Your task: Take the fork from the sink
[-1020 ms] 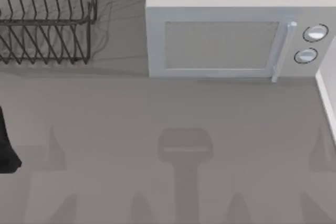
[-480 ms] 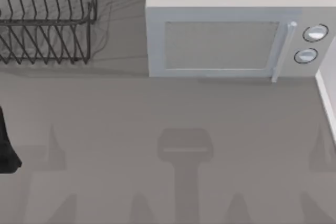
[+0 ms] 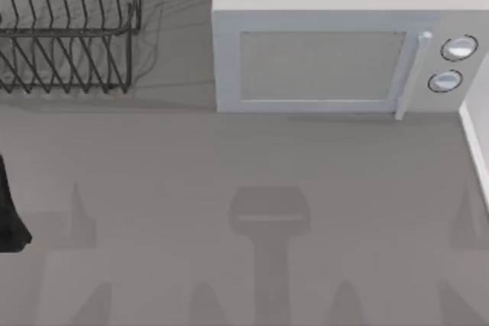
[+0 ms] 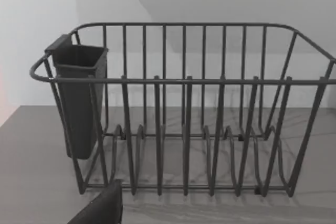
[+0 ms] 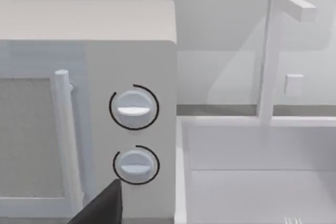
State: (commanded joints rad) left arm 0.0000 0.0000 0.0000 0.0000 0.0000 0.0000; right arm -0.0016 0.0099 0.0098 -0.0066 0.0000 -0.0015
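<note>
The white sink (image 5: 247, 150) lies just right of the microwave (image 5: 84, 108), with a white faucet (image 5: 269, 56) behind it. Thin pale tines, which look like the fork's tip (image 5: 292, 220), peek in at the sink floor. The rest of the fork is out of view. A black part of my right gripper (image 5: 102, 205) shows in front of the microwave's knobs. A black part of my left gripper (image 4: 102, 208) sits before the dark wire rack (image 4: 184, 108). My left arm (image 3: 11, 211) is at the table's left edge.
The wire rack (image 3: 69, 28) stands at the back left and carries a dark cutlery cup (image 4: 79, 98). The microwave (image 3: 336, 43) fills the back middle and right, door shut. The sink's rim (image 3: 475, 143) runs along the table's right edge. Bare grey tabletop (image 3: 252, 158) spreads in front.
</note>
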